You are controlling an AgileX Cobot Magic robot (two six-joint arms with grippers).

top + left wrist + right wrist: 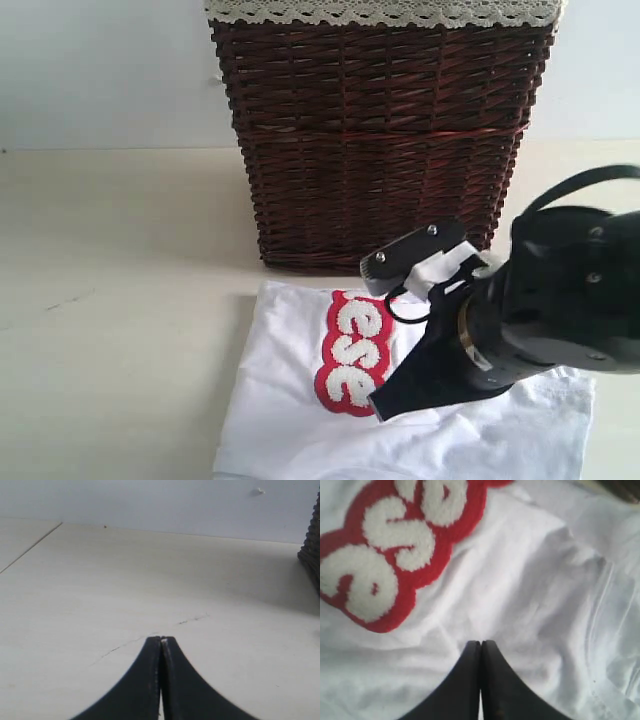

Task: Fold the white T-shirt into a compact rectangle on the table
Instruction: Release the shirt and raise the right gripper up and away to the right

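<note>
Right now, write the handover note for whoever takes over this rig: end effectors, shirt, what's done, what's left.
Left end effector: shut, empty, over bare table.
Right end effector: shut, nothing between its jaws, over the white T-shirt; contact unclear.
White T-shirt: on the table in front of the wicker basket, lettering up, wrinkled, edges uneven.
Done: no neat rectangle yet.
Left: fold it and square it up.

Pale table point(120, 300) bearing a white T-shirt point(285, 400) and, just behind, a wicker basket point(380, 140).
</note>
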